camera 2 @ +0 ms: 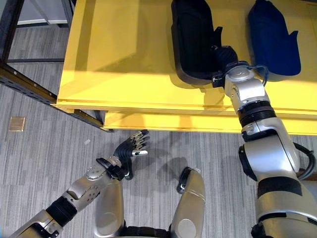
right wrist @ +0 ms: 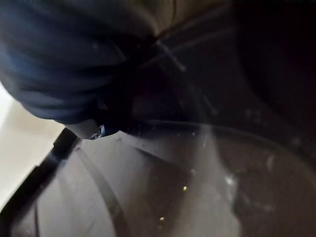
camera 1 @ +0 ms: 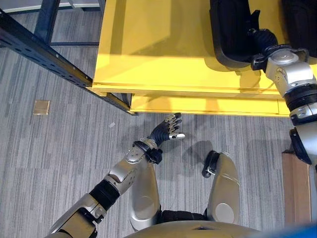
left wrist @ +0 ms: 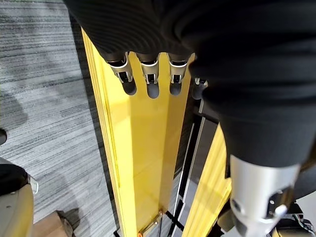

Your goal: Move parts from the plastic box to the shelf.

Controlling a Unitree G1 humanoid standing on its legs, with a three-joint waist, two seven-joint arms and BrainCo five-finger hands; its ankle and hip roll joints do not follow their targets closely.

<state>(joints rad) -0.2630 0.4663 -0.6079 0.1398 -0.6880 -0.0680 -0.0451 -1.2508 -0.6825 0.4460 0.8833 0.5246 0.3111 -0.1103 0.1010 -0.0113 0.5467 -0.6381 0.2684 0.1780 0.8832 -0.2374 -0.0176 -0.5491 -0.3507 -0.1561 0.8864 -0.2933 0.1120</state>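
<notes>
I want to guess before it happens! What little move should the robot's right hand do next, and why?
Probably open its fingers and let go of the black part. The right hand is already at that part's edge on the yellow surface, though its fingers are hidden, so the grip is unclear. The left hand hangs open over the floor, and a blue part lies beside the black one.

Yellow shelf (camera 2: 129, 59) bearing two dark moulded parts (camera 2: 190, 37), side by side.
</notes>
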